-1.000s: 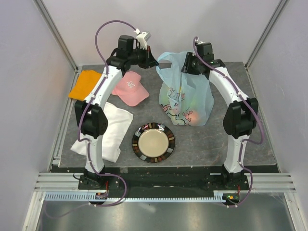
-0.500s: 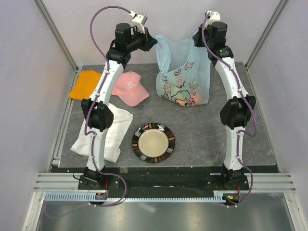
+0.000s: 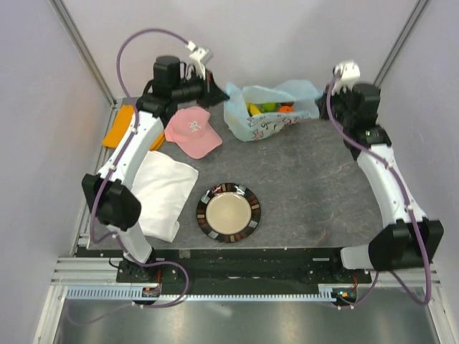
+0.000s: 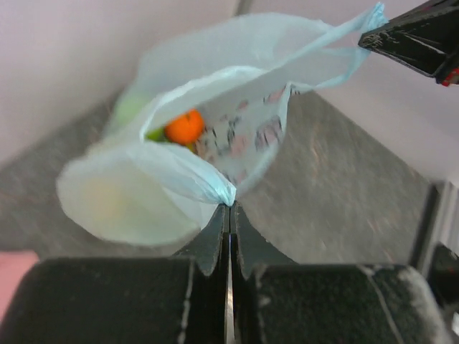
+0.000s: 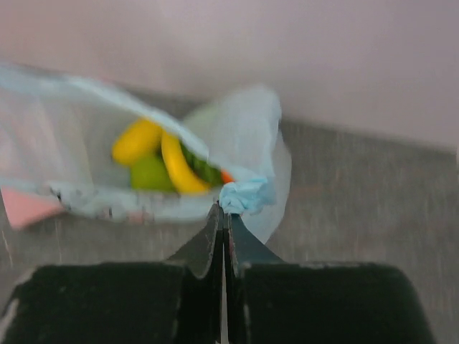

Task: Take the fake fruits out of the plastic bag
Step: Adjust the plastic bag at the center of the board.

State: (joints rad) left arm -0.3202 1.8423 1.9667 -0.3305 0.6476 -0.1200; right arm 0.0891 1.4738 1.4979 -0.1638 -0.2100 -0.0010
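No readable text on plastic bag [image 3: 259, 129] or cap [image 3: 192, 132].

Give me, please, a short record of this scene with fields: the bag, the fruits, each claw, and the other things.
bag: plastic bag at the far edge of the table, mouth stretched open
fruits: fake fruits all inside the bag; an orange and a banana show
left claw: shut on the bag's left side
right claw: shut on the bag's right side
plate: nothing on it
others: pink cap, white cloth, orange cloth
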